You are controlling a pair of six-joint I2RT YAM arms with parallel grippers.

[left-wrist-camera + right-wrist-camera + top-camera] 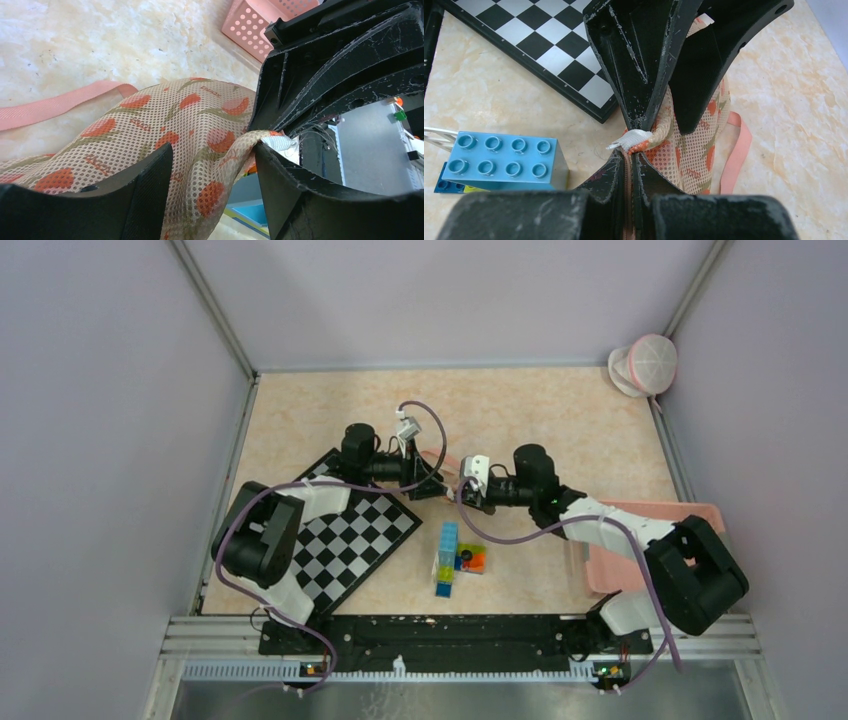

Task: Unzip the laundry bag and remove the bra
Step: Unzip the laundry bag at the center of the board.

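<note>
Right gripper [631, 160] pinches tight on the white tab [631, 139] of the laundry bag [694, 145] at mid-table, likely anchoring it, while the left gripper [212, 150] stands wide around the same bag.

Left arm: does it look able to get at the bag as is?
Likely yes: the bag sits between the left gripper's open jaws, nothing in the way. The right gripper pinches its edge close by, so room is tight.

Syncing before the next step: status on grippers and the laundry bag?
Right gripper shut on laundry bag edge. Left gripper open, mesh between its jaws. Unzipped or not: cannot tell. Blue bricks nearby, clear of bag.
</note>
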